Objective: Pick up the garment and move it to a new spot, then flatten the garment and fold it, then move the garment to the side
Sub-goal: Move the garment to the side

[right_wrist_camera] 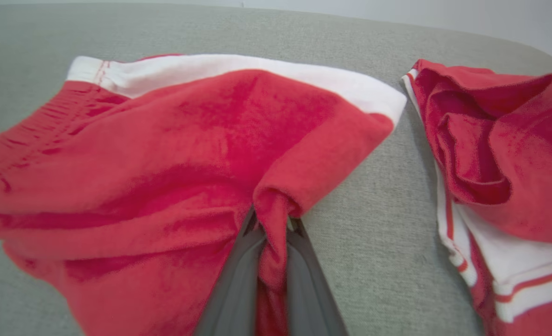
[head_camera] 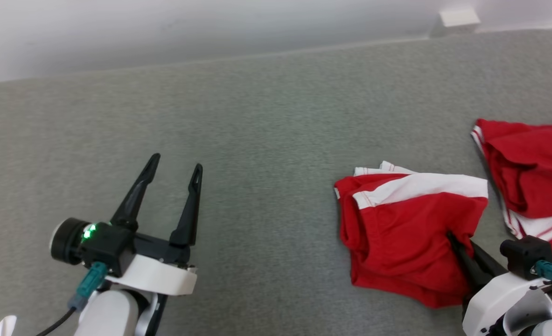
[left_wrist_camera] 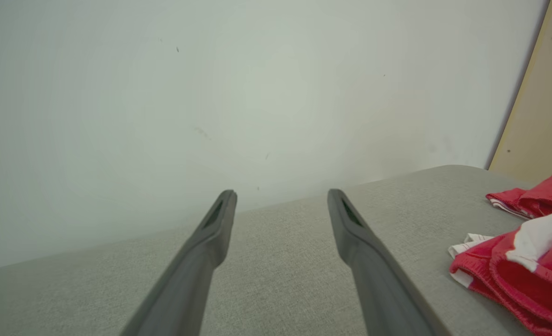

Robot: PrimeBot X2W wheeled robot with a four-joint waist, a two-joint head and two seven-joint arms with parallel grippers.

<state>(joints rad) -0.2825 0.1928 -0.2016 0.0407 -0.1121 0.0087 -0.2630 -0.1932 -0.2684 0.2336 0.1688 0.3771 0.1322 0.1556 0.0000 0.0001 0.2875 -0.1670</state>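
Pinching a fold of the red garment [right_wrist_camera: 238, 154] in my right claw [right_wrist_camera: 271, 223], left claw [head_camera: 176, 162] spread idle, I judged the pick-up barely started: moving, flattening, folding lay ahead.

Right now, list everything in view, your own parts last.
red garment: one, red with a white band, right of centre on the surface, crumpled
second garment: one, red with white stripes, far right, apart from the red garment
surface: one, grey fabric, under everything
wall: one, pale, behind the surface
left gripper: one, dark, lower left, jaws open over bare surface
right gripper: one, dark, lower right, jaws shut on a fold of the red garment
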